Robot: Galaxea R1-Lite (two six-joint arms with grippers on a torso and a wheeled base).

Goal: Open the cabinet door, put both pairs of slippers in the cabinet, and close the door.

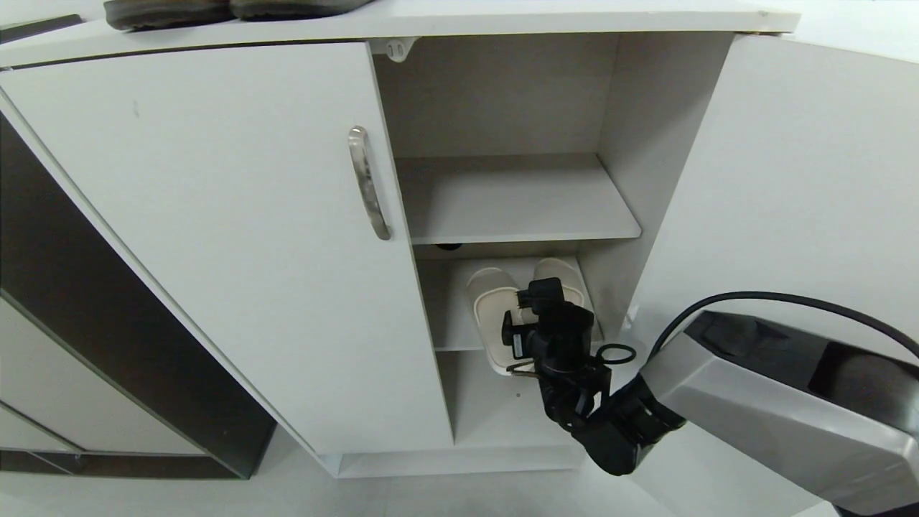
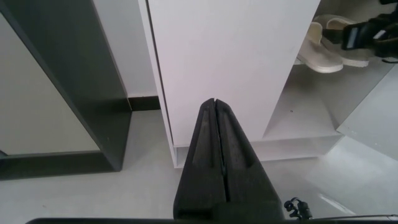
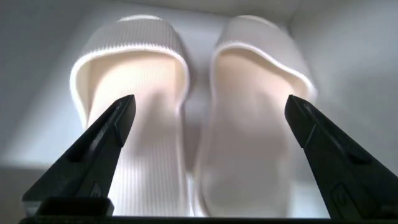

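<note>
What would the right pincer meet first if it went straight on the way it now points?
Probably the cream slippers on the cabinet shelf: the open right pincer faces them, one finger towards each side of the pair. Depth is unclear.

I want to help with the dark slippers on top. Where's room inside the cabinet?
The upper shelf is bare wall to wall. The bottom floor under the cream slippers is free too. The middle shelf is crowded: cream slippers and the open right hand.
</note>
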